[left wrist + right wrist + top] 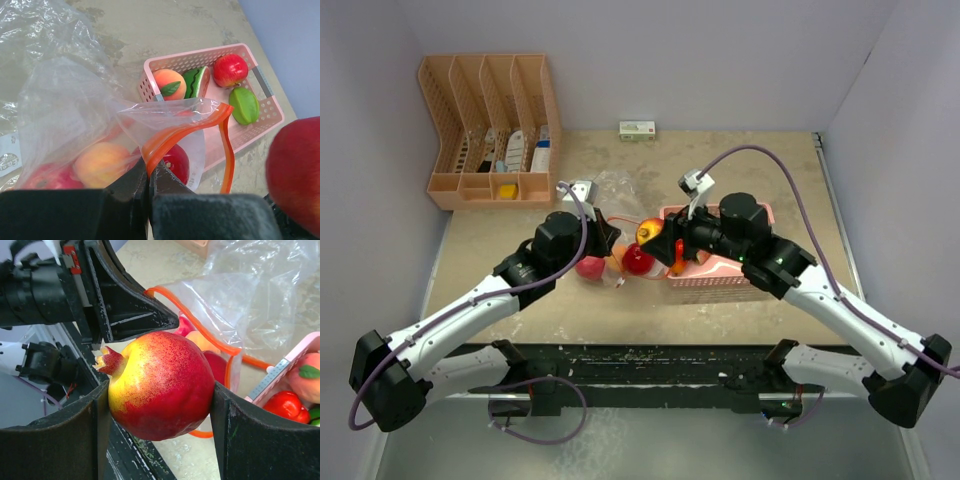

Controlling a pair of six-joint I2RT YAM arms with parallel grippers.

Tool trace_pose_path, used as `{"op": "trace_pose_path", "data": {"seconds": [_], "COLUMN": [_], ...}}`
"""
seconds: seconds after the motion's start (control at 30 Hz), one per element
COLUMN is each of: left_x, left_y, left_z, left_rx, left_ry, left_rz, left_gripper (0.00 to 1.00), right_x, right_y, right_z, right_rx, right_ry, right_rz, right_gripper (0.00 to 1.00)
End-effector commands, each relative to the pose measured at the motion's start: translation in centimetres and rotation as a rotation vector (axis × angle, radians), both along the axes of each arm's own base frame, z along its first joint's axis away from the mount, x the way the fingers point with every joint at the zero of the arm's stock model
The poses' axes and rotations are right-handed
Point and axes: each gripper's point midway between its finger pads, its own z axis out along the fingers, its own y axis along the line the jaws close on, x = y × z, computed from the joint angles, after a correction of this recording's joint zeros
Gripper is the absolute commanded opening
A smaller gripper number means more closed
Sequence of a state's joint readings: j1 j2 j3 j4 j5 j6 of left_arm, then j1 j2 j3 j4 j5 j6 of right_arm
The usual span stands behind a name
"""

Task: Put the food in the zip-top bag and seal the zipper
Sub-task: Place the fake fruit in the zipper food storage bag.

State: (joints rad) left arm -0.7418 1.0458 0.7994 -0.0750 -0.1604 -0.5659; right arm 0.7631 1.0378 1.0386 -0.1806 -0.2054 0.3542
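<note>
My left gripper [149, 167] is shut on the orange zipper rim [185, 131] of the clear zip-top bag [65, 100], holding its mouth open toward the right. Inside the bag lie a peach [100, 162] and red fruits [176, 161]. My right gripper [160, 390] is shut on a red-and-yellow toy pomegranate [160, 375], held in the air just in front of the bag's mouth [200, 330]. From above, this fruit [648, 232] sits between the two grippers. More food lies in the pink basket [270, 100]: a peach [169, 82], a watermelon slice [197, 82], a red fruit [230, 70] and a green piece [244, 105].
An orange desk organizer [490, 130] with small packets stands at the back left. A small white-and-green box [637, 129] lies against the back wall. The pink basket [760, 285] sits under my right arm. Walls close in the table's left, back and right sides.
</note>
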Motion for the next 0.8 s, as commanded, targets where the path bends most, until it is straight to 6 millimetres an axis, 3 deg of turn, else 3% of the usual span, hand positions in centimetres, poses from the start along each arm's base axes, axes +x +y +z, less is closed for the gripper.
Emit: {"op": "trace_pose_path", "data": {"seconds": [0.0,0.23,0.33,0.47,0.6,0.77], "left_x": [0.7,0.4,0.0,-0.7,-1.5,-1.3], "left_y": [-0.7,-0.6,-0.7,-0.9,-1.9,-2.5], "left_z": [4.1,5.3,5.8,6.8,7.3,5.8], "left_rx": [-0.088,-0.107,-0.119,-0.156,-0.202,-0.205], "left_ry": [-0.081,-0.102,-0.105,-0.114,-0.111,-0.079], "left_rz": [-0.001,-0.011,-0.025,-0.056,-0.114,-0.126], "left_gripper": [0.0,0.0,0.0,0.0,0.0,0.0], "right_x": [-0.1,1.7,4.1,7.3,9.4,9.9], "right_y": [1.9,3.1,2.5,2.0,2.0,2.7], "right_z": [-0.7,-4.2,-5.0,-4.6,-4.1,-2.5], "right_rx": [-0.008,-0.08,-0.126,-0.165,-0.173,-0.118], "right_ry": [-0.014,0.061,0.071,0.041,0.041,0.016], "right_rz": [0.071,0.031,-0.096,-0.243,-0.344,-0.34], "right_gripper": [0.29,0.29,0.3,0.31,0.44,0.68]}}
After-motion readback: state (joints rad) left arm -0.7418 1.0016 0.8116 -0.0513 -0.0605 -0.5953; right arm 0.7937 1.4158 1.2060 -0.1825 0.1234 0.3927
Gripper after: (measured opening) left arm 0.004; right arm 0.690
